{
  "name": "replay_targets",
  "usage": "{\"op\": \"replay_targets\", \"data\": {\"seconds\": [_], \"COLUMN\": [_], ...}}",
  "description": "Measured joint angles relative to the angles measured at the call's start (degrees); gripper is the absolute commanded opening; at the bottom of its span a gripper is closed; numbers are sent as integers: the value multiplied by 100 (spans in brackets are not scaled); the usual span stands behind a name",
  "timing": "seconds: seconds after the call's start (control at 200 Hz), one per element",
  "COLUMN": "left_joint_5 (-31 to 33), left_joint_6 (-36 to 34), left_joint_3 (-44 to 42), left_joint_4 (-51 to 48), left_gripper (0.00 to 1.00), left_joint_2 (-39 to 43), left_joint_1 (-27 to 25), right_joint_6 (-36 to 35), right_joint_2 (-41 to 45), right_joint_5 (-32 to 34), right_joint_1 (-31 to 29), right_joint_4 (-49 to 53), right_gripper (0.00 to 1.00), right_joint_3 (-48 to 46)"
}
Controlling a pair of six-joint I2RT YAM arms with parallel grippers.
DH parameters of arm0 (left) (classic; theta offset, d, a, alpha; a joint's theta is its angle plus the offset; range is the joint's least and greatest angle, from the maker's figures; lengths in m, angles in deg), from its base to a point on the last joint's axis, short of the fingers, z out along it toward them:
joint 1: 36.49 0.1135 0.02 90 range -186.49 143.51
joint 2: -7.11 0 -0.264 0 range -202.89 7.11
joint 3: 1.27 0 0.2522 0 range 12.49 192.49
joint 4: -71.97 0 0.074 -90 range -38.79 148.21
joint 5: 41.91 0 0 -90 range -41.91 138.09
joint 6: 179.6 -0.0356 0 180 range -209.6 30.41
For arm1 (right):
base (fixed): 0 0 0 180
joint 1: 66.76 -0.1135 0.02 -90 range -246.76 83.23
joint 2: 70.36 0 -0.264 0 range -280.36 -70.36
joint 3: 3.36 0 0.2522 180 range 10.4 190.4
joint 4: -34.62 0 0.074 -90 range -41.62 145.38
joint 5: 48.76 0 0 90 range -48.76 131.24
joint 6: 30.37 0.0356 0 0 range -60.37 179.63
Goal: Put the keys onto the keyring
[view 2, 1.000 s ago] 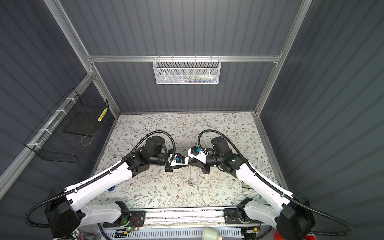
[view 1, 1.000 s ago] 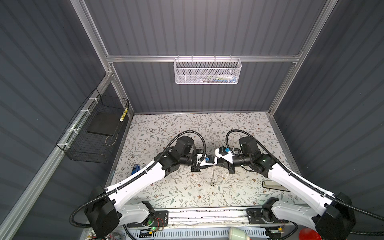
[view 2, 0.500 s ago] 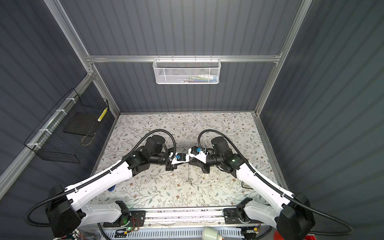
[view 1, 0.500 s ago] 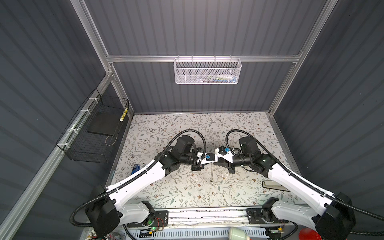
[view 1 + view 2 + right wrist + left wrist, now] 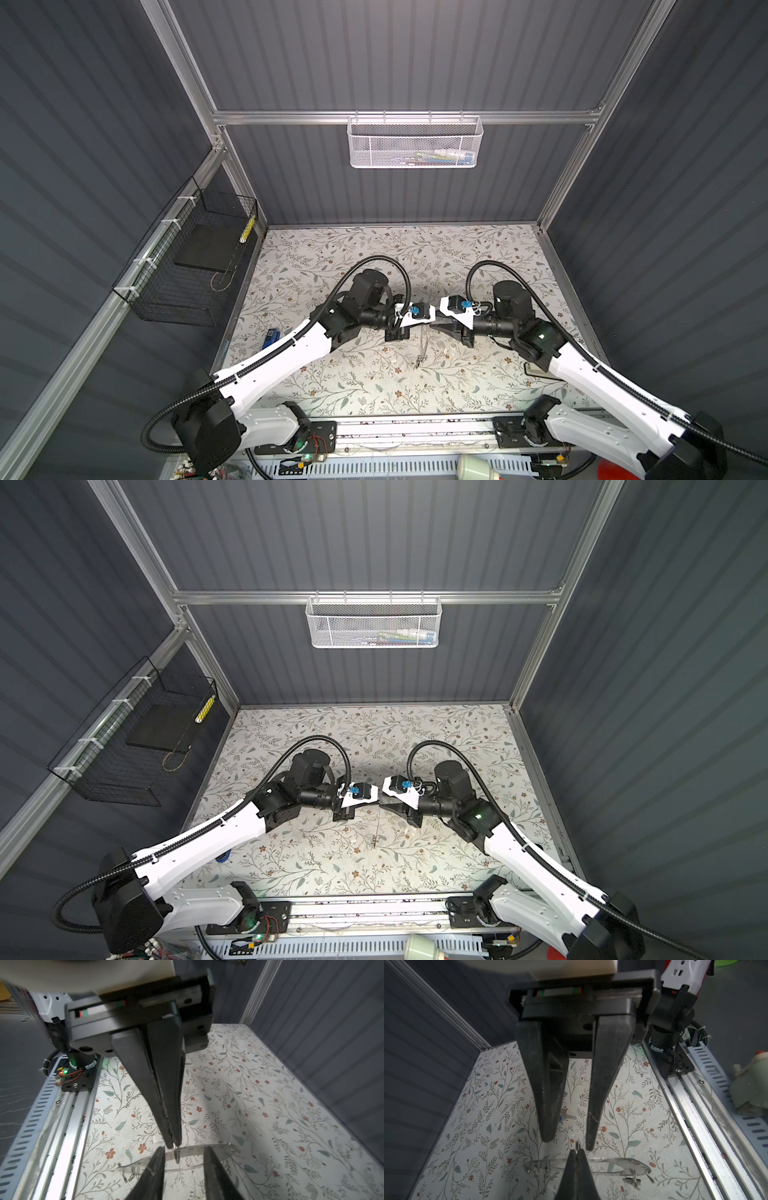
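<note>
Over the floral table (image 5: 332,374), I see both arms meeting tip to tip. The left gripper (image 5: 174,1145) has just closed and now pinches the keyring (image 5: 623,1164), holding it above the table. The right gripper (image 5: 569,1142) has just opened and let go. I judge the handover done. The blue-tagged key (image 5: 568,1116) lies on the table, unthreaded.

keyring (image 5: 631,1165): 1 | blue-tagged key (image 5: 568,1117): 1 | small metal piece (image 5: 633,1180) on keyring: 1 | blue block (image 5: 270,337): 1 | baskets: 2 – white mesh basket (image 5: 415,143), black wire basket (image 5: 174,299) | grippers: 2 – left gripper (image 5: 173,1145), right gripper (image 5: 568,1142)
</note>
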Motion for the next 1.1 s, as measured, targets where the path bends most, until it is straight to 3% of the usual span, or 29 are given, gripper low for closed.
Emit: {"op": "replay_targets", "data": {"seconds": [0.295, 0.68, 1.101], "left_joint_5": [-1080, -1628, -1862], "left_joint_6": [1534, 3270, 3738], "left_joint_3": [-702, -1207, -1257], "left_joint_4": [2074, 4778, 5434], "left_gripper": [0, 0, 0], "left_joint_2": [282, -13, -236], "left_joint_1": [568, 693, 708], "right_joint_6": [348, 1102, 1631], "right_joint_2": [879, 420, 214], "right_joint_5": [221, -107, -365], "right_joint_1": [83, 111, 111], "right_joint_4": [-938, -2085, -3108], "right_gripper": [38, 32, 22], "right_joint_3": [-597, -809, -911]}}
